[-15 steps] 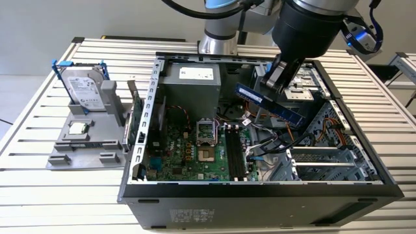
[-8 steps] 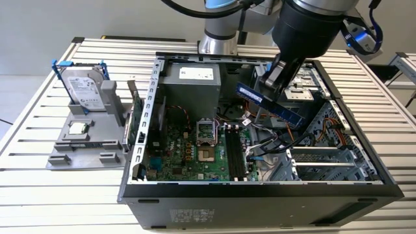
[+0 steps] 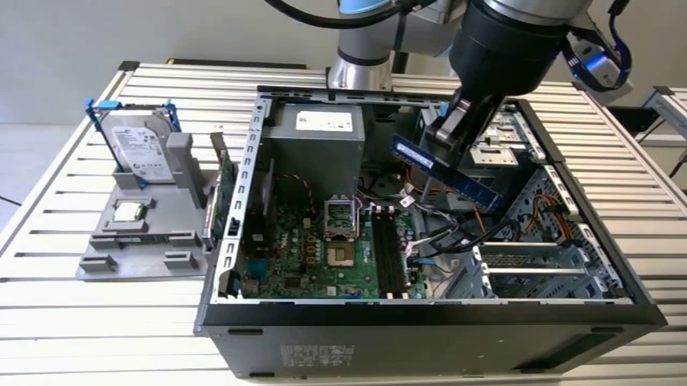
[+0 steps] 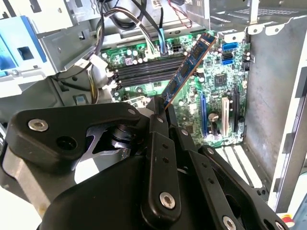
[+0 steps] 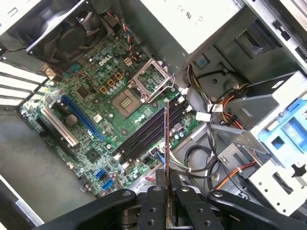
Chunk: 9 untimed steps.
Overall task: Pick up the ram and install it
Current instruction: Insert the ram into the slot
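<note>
My gripper (image 3: 446, 145) is shut on the ram (image 3: 449, 173), a long bluish stick with dark chips, and holds it tilted in the air over the open computer case (image 3: 231, 241). The stick hangs above the cables, to the exterior view's right of the dark memory slots (image 3: 387, 257) on the green motherboard (image 3: 311, 257). In the second wrist view the ram (image 4: 189, 64) sticks out from the black fingers (image 4: 154, 125) toward the slots (image 4: 148, 67). In the first wrist view the ram (image 5: 166, 143) is edge-on, rising from my gripper (image 5: 167, 191) over the slots (image 5: 148, 132).
A grey fixture (image 3: 134, 253) at the exterior view's left carries a silver hard drive with blue clips (image 3: 140, 149) and a small chip (image 3: 129, 211). A green card (image 3: 228, 197) stands beside the case wall. Cables (image 3: 451, 237), the processor socket (image 3: 336, 217) and a drive cage (image 3: 504, 137) crowd the case.
</note>
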Tool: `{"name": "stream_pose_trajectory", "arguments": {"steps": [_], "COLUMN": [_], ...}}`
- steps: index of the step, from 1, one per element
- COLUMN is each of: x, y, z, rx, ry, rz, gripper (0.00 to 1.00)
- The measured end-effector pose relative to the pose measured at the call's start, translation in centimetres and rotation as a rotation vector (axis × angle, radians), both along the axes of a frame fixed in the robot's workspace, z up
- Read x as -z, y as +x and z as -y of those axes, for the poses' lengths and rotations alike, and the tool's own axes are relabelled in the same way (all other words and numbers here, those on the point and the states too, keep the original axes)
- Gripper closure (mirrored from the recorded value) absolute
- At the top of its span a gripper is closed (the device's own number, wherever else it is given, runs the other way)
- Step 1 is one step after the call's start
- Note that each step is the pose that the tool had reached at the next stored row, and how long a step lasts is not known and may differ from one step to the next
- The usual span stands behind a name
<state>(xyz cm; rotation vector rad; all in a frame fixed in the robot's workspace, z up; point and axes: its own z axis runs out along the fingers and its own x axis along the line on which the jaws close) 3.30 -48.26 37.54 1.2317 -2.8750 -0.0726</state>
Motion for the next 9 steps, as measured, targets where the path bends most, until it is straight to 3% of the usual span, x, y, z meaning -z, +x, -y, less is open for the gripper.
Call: {"name": "stream_pose_trajectory", "arguments": {"steps": [9], "x": [0.00], "y": [0.00], "z": [0.00], "rx": [0.040], "ry": [-0.0001], "rz": [0.0000], "gripper": [1.00]}}
